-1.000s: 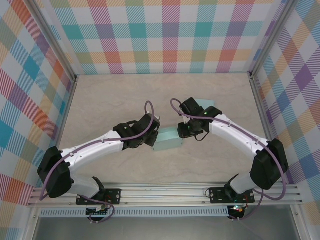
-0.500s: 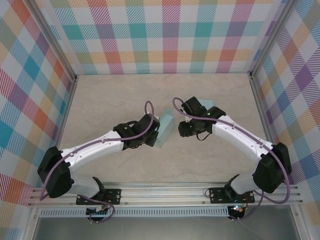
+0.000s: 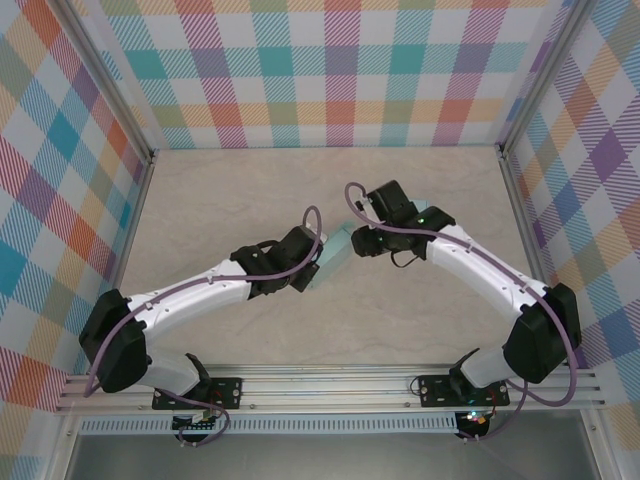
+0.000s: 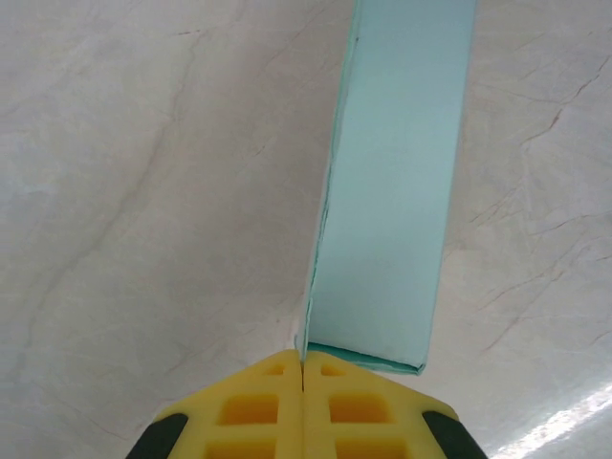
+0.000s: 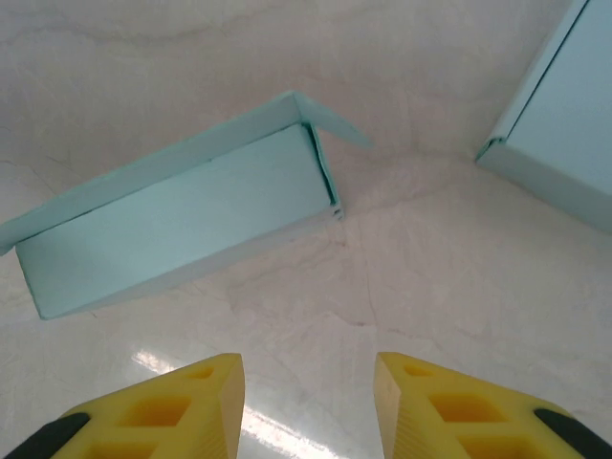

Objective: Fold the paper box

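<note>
Top external shows our left gripper (image 3: 313, 271) pinching the paper box (image 3: 336, 256), crosswise a second ago, now swung round to a diagonal mid-table, while our right gripper (image 3: 359, 240) opens, free, we reckon, to fold a flap.

The top camera looks down from behind the beige marbled table's (image 3: 220, 200) near edge. Both wrist cameras closely face the pale-teal paper box (image 4: 382, 191).
</note>
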Available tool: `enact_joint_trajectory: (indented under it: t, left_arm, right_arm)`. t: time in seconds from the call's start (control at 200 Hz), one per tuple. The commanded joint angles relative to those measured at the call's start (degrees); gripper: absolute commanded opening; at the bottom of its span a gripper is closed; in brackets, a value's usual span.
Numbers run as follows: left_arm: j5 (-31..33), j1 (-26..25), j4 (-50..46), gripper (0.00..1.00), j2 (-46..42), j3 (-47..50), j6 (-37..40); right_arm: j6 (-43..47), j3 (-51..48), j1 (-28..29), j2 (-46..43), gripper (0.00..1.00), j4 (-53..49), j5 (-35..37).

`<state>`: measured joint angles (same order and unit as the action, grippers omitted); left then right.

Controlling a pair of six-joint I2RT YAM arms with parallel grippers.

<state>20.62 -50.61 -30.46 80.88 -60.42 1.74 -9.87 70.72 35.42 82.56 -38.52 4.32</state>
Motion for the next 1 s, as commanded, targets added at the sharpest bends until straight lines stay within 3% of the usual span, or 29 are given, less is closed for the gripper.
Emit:
enact_joint_trajectory:
  t: [0.0, 0.245, 0.81, 0.995]
  left_arm:
    - [2.0, -0.9, 1.3, 0.03, 1.0, -2.3, 5.6]
    - [1.9, -0.7, 1.5, 0.03, 1.7, -2.0, 7.3]
    - [0.8, 0.0, 2.6, 0.03, 0.7, -0.7, 7.8]
    - [1.0, 0.3, 2.9, 0.03, 1.1, -0.6, 7.5]
  right_arm:
    - [7.3, 0.2, -2.8, 1.3, 0.41, 6.0, -4.8]
    - [16.0, 0.6, -7.8, 5.8, 0.45, 10.9, -14.4]
    - [21.9, 11.5, -8.3, 19.2, 0.48, 9.4, -14.8]
    - [21.8, 13.3, -8.3, 20.5, 0.37, 7.6, -16.8]
